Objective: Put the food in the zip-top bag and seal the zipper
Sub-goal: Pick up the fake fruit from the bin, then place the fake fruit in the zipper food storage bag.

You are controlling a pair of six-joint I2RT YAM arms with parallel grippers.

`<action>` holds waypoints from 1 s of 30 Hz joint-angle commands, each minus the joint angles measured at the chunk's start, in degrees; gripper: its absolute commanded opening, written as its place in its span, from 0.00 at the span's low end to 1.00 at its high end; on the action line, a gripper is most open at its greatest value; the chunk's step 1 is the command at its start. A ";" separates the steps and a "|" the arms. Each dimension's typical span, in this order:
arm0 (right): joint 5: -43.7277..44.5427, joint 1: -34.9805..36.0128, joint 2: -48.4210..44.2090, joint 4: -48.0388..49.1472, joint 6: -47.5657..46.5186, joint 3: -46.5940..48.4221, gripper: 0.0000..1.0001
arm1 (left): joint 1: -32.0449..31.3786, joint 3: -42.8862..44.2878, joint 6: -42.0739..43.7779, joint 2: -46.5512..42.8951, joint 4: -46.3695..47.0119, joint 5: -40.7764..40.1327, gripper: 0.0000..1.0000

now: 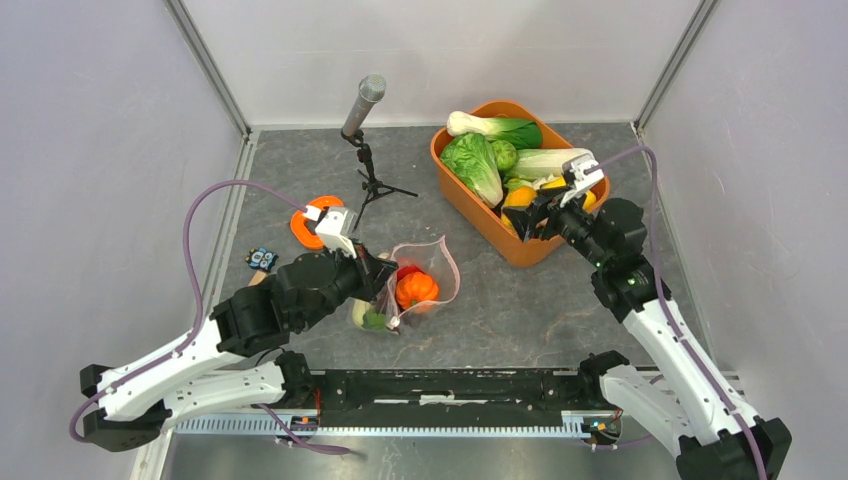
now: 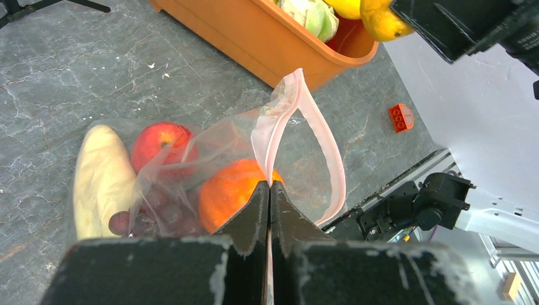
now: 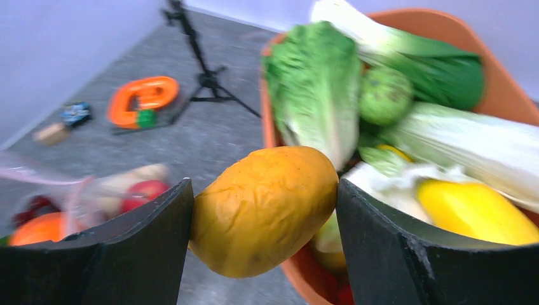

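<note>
Transfer step: right pincer [image 1: 537, 212], spread wide around a yellow-orange fruit [image 3: 264, 206] over the near corner of the orange tub [image 1: 474, 212], should swing it left of the tub to the zip-top bag [image 2: 219, 136] (its zipper [image 2: 330, 159] pinched up by the tightly closed left pincer [image 2: 269, 190]) and release low inside the mouth.

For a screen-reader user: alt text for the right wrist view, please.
The right gripper holds a wrinkled yellow-orange fruit by the rim of an orange tub full of leafy vegetables. The partly filled clear bag lies blurred at lower left.
</note>
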 commanded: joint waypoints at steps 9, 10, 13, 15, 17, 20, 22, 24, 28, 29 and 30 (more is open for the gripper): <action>-27.57 7.30 -2.60 19.72 8.59 -4.38 0.58 | 0.03 0.56 -0.26 0.26 2.42 -0.17 0.02; -27.68 9.08 -2.10 19.50 8.02 -4.27 0.58 | 0.05 0.56 -0.26 0.36 2.63 -0.03 0.02; -27.20 15.11 0.06 18.87 6.01 -3.67 0.58 | -0.02 0.81 -0.15 0.92 2.92 0.44 0.02; -25.93 18.29 1.50 18.97 5.63 -3.55 0.58 | 0.03 0.99 -0.17 1.33 2.92 0.61 0.02; -24.63 20.55 2.88 19.76 5.67 -3.68 0.58 | 0.06 1.08 -0.24 1.52 2.96 0.87 0.02; -22.25 23.60 4.92 20.91 5.65 -3.85 0.59 | 0.05 1.17 -0.30 1.61 3.01 0.93 0.02; -20.64 25.07 6.29 20.83 5.08 -3.43 0.60 | 0.01 1.35 -0.31 1.57 3.01 0.98 0.02; -18.42 26.70 7.84 20.22 4.30 -2.80 0.60 | -0.01 1.59 -0.34 1.74 3.01 1.10 0.02; -13.28 30.16 11.26 15.85 1.49 -0.21 0.60 | 0.00 2.01 -0.32 1.87 3.16 1.48 0.02; -12.42 31.23 11.92 15.90 1.11 0.03 0.60 | 0.04 2.05 -0.30 1.81 3.25 1.69 0.02; -11.33 32.03 12.51 16.35 0.97 0.13 0.60 | -0.01 2.05 -0.31 1.84 3.39 1.83 0.02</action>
